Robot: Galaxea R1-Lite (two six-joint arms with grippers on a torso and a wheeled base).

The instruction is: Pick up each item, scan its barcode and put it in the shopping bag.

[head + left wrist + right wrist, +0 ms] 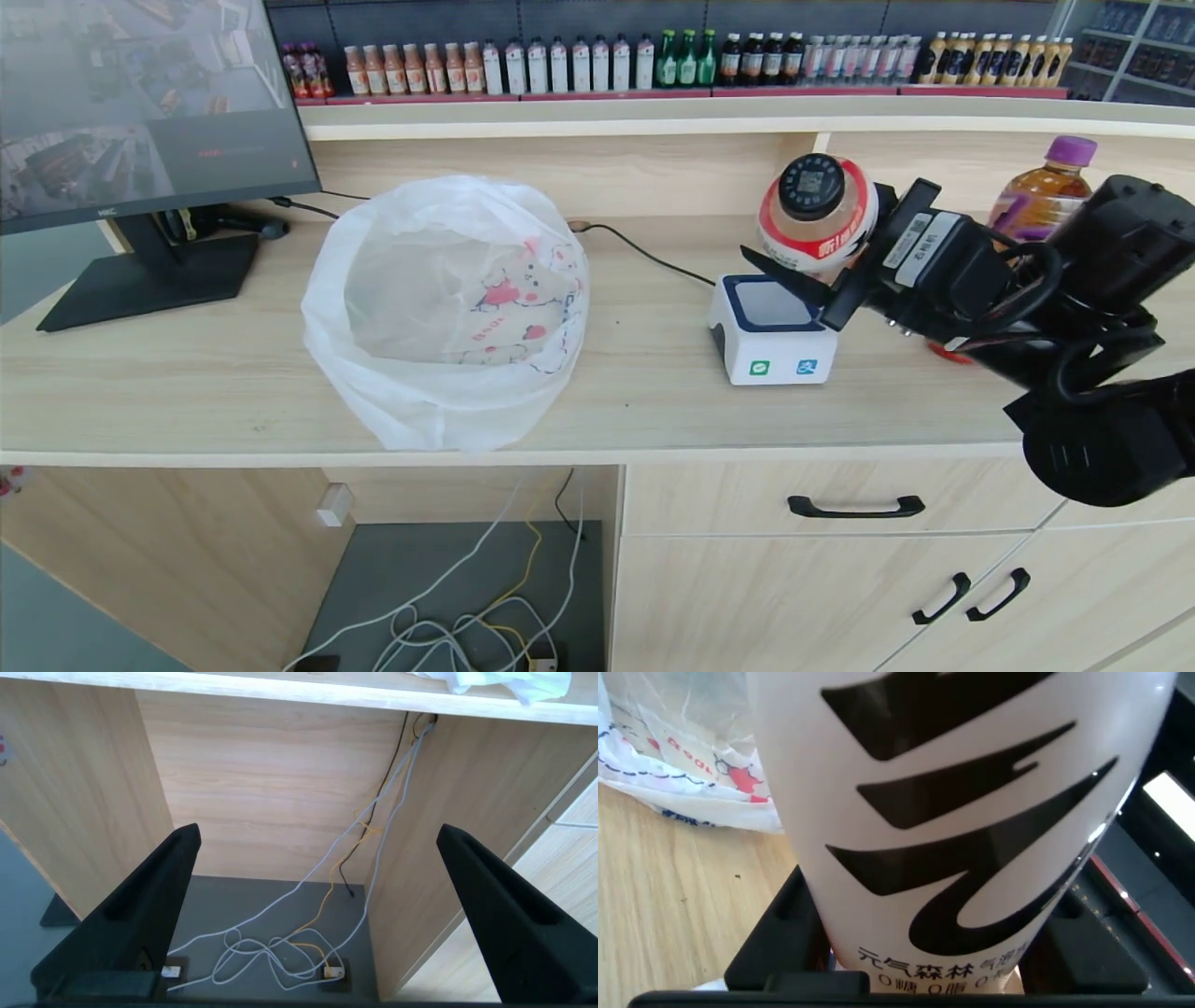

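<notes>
My right gripper [826, 257] is shut on a white bottle [818, 213] with a red band and a black cap, lying on its side with the cap toward the camera, just above the white barcode scanner [770, 330]. In the right wrist view the white bottle [962, 812] with black strokes looms close over the scanner [1120, 952]. The white shopping bag [448, 308] stands open at the counter's middle. My left gripper [313, 910] hangs open below the counter, with nothing between its fingers [140, 915].
A brown bottle with a purple cap [1041, 196] stands behind my right arm. A monitor [140, 112] sits at the counter's left. A cable [644, 250] runs to the scanner. Cables [290, 943] lie on the floor under the counter. Drawers [854, 509] are below right.
</notes>
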